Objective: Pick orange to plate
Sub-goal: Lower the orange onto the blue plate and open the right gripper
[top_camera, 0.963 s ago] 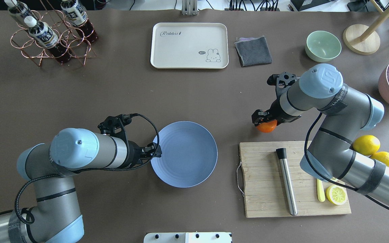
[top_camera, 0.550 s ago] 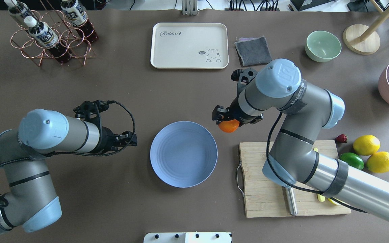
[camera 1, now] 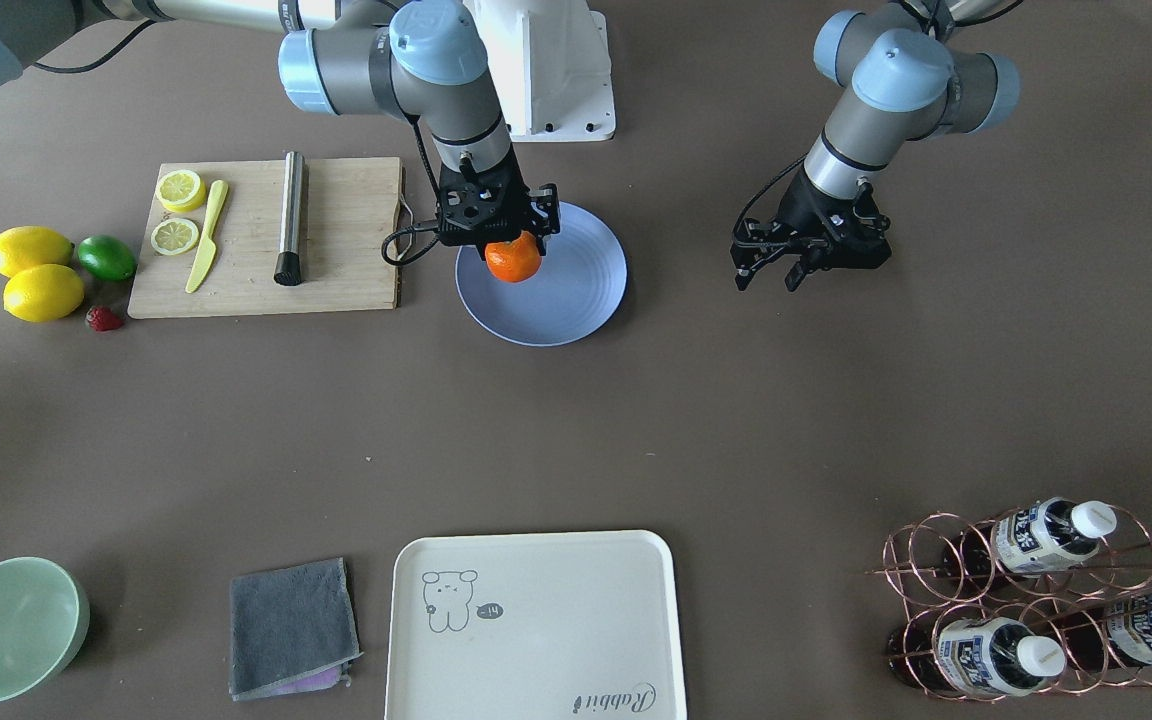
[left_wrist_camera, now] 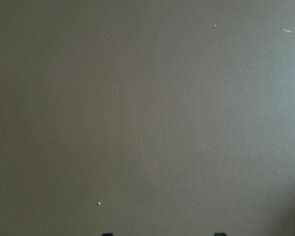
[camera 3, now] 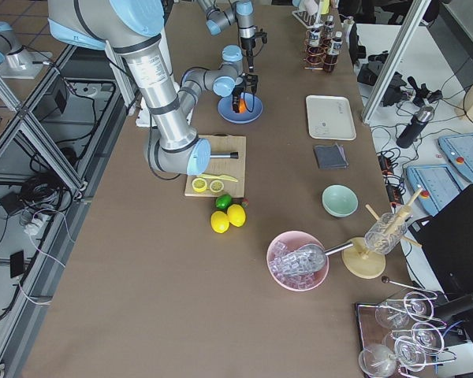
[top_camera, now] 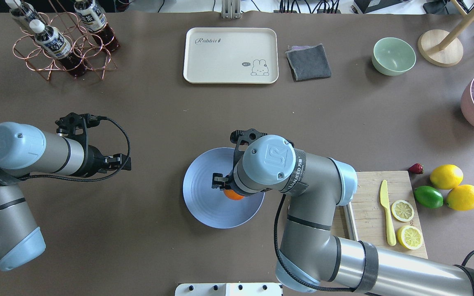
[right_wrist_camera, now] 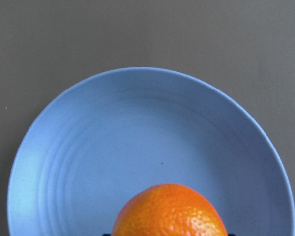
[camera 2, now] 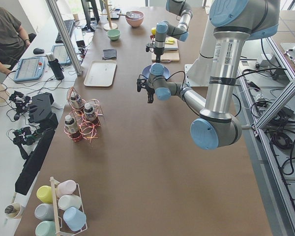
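The orange (camera 1: 513, 260) is gripped in my right gripper (camera 1: 513, 240), which is shut on it just above the periwinkle-blue plate (camera 1: 576, 290). In the overhead view the right wrist covers most of the orange (top_camera: 233, 195), and the plate (top_camera: 202, 205) shows around it. The right wrist view has the orange (right_wrist_camera: 169, 211) at its bottom edge over the plate's (right_wrist_camera: 137, 137) near half. Whether the fruit touches the plate I cannot tell. My left gripper (camera 1: 768, 275) hangs open and empty over bare table, well to the plate's side (top_camera: 124, 162).
A wooden cutting board (top_camera: 368, 189) with lemon slices and a yellow knife (top_camera: 386, 213) lies right of the plate. Beyond it sit lemons (top_camera: 447, 176), a lime (top_camera: 428, 196) and a strawberry. A cream tray (top_camera: 231, 55), grey cloth, green bowl (top_camera: 393, 55) and bottle rack (top_camera: 62, 41) line the far side.
My right arm carried the orange leftwards from beside the cutting board to over the plate. My left arm pulled back to the left, away from the plate's edge.
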`<move>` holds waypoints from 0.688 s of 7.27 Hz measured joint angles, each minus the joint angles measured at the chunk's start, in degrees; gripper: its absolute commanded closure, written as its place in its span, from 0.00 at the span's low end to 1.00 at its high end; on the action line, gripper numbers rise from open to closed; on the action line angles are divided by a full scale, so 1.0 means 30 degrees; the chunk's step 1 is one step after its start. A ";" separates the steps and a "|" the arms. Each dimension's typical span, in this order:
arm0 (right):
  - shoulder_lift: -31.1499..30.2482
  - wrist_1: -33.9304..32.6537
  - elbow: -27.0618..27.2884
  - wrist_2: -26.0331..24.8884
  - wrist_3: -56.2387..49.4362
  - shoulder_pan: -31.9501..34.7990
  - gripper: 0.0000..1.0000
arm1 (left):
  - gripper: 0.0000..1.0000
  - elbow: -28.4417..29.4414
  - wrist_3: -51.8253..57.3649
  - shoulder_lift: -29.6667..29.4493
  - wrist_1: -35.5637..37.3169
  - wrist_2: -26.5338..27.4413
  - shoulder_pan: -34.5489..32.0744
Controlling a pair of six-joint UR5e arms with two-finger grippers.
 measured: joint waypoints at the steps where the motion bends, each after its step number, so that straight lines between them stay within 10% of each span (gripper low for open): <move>1: 0.0331 0.0012 -0.0526 -0.0440 0.0079 -0.0391 1.00 | 0.25 0.0031 0.0063 0.0038 0.0005 -0.0348 -0.0221; 2: 0.0679 0.0020 -0.1097 -0.0730 0.0104 -0.0601 1.00 | 0.25 0.0083 0.0090 0.0048 0.0018 -0.0638 -0.0418; 4: 0.1032 0.0026 -0.1615 -0.0920 -0.0001 -0.0683 0.00 | 0.24 0.0178 0.0107 0.0057 0.0027 -0.0814 -0.0572; 5: 0.1102 0.0022 -0.1677 -0.0951 -0.0037 -0.0648 0.00 | 0.24 0.0188 0.0102 0.0057 0.0028 -0.0829 -0.0582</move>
